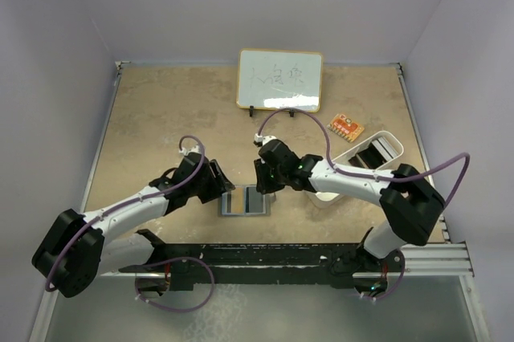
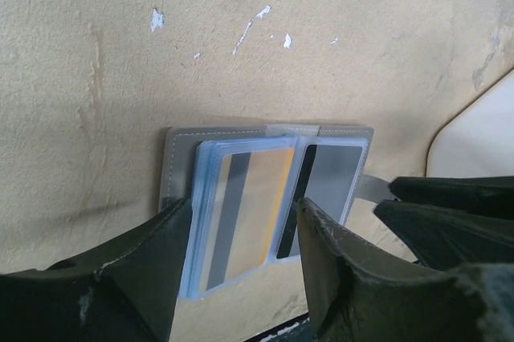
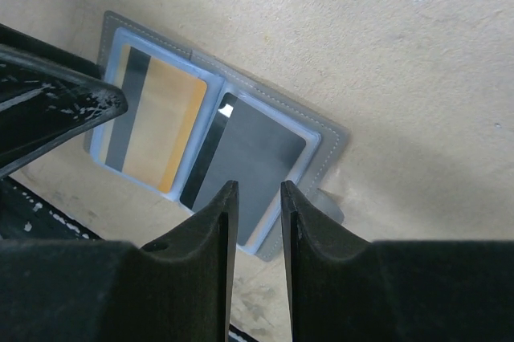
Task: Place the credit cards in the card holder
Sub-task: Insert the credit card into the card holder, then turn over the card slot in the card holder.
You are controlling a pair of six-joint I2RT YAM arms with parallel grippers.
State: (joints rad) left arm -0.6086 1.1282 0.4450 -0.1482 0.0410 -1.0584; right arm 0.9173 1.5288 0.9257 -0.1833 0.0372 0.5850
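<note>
The grey card holder (image 1: pixel 245 202) lies open on the table between my two grippers. In the left wrist view its grey rim (image 2: pixel 178 157) frames two clear sleeves. The orange-gold card (image 2: pixel 257 197) sits in one sleeve, back up with a grey stripe. A card with a grey back and black stripe (image 2: pixel 333 173) sits in the other; no light blue face shows. My left gripper (image 2: pixel 245 238) is open, its fingers straddling the orange card's sleeve. My right gripper (image 3: pixel 257 193) is narrowly open and empty over the grey-backed card (image 3: pixel 257 153), beside the orange card (image 3: pixel 165 121).
A small whiteboard (image 1: pixel 279 79) stands at the back. An orange patterned packet (image 1: pixel 346 125) lies right of it. A white oblong tray (image 1: pixel 371 152) holding dark items sits under the right arm. The holder's snap tab (image 3: pixel 325 205) sticks out at its side.
</note>
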